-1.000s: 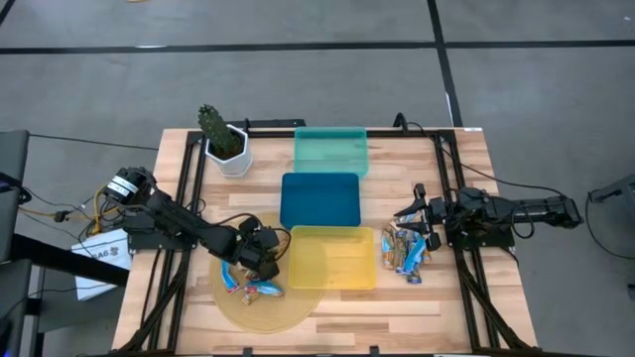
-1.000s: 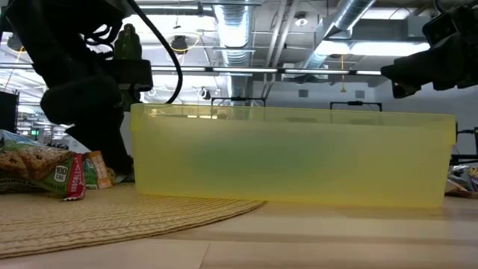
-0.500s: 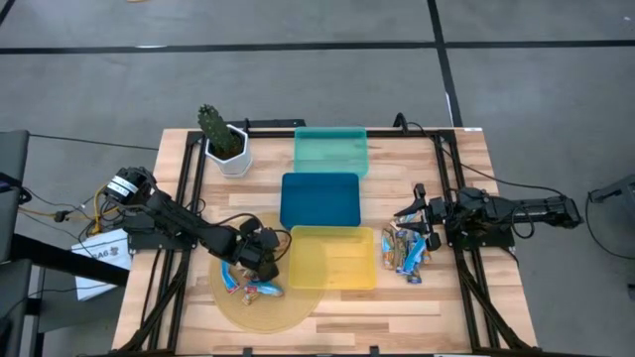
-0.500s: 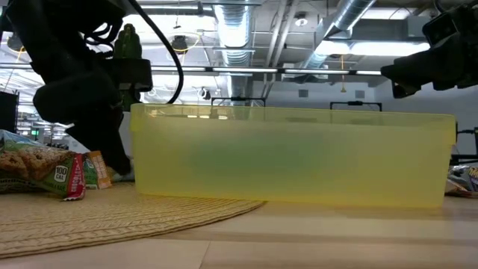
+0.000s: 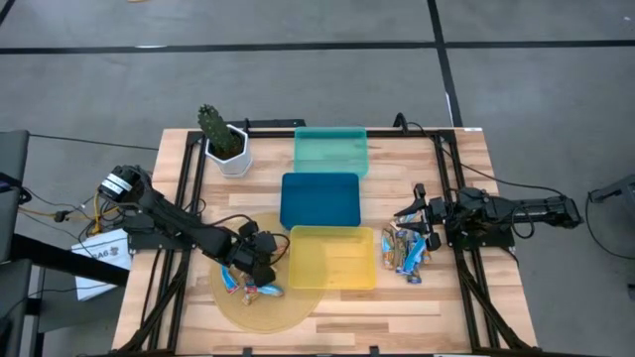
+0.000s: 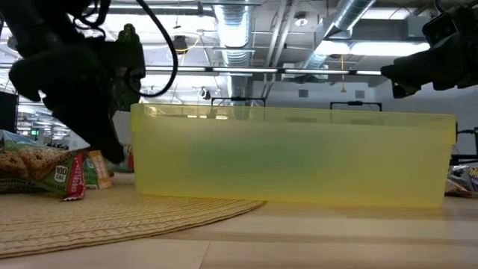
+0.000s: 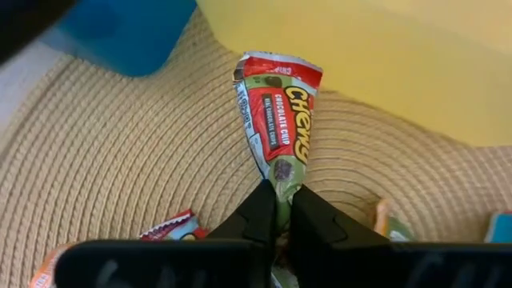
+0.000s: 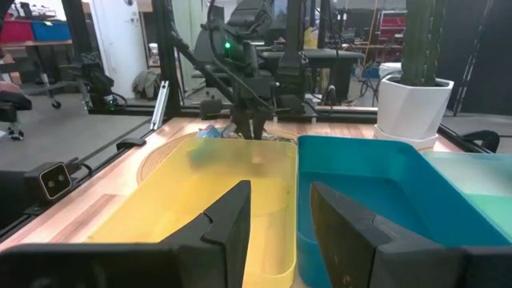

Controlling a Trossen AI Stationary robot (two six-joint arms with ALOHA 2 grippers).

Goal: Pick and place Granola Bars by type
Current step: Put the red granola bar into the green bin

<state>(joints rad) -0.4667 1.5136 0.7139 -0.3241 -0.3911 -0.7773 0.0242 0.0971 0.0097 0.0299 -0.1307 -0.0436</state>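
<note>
My left gripper (image 5: 252, 264) hangs over the round woven mat (image 5: 260, 302), shut on a red-and-green Chewy granola bar (image 7: 278, 112). More granola bars (image 5: 250, 292) lie on the mat below it, and they show at the left in the low view (image 6: 45, 168). Another pile of blue-white and tan bars (image 5: 407, 248) lies on the table right of the yellow tray (image 5: 331, 256). My right gripper (image 5: 415, 212) waits open above that pile, pointing toward the trays, with nothing between its fingers (image 8: 232, 216). My left gripper pinches the Chewy bar (image 7: 280, 188) partway along its body between its two fingertips (image 7: 258, 210). The fingers come from above and lie along the bar. The bar reaches away below them over the mat; I cannot tell whether its far end (image 7: 280, 64) touches the mat.
A blue tray (image 5: 319, 198) and a teal tray (image 5: 330, 151) stand behind the yellow one, in a row toward the far edge. A potted cactus (image 5: 226, 147) stands at the far left. Black rails (image 5: 189, 198) run along both table sides.
My left gripper has risen a little and drawn back toward the table's left and near edges, away from the yellow tray. My right arm has kept still.
</note>
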